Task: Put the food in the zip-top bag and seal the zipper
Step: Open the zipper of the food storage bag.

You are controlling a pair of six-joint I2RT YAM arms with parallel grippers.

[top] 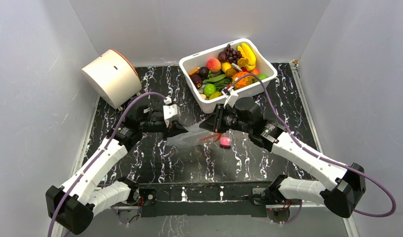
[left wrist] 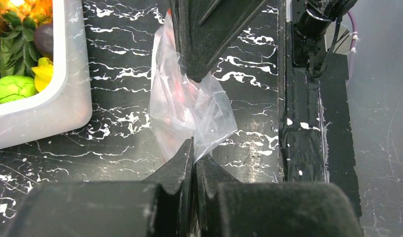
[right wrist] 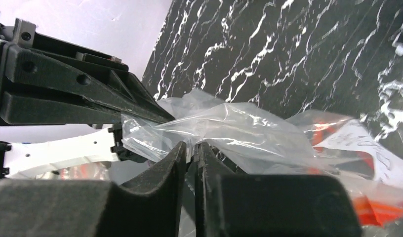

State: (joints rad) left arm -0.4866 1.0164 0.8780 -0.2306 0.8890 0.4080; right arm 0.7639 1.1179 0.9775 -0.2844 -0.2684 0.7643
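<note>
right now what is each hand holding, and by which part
Both hold the clear bag: the left hand pinches the film at one end, the right hand a fold close beside it.

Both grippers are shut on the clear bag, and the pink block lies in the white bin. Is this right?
No. The pink block lies on the table, outside the bin, as the top view shows. The left gripper and right gripper are indeed shut on the bag.

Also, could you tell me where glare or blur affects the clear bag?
Top external: evenly lit, but the zip-top bag almost vanishes against the marbled table. Left wrist: white glints on its film. Right wrist: bright highlights along its creases, foreground soft.
</note>
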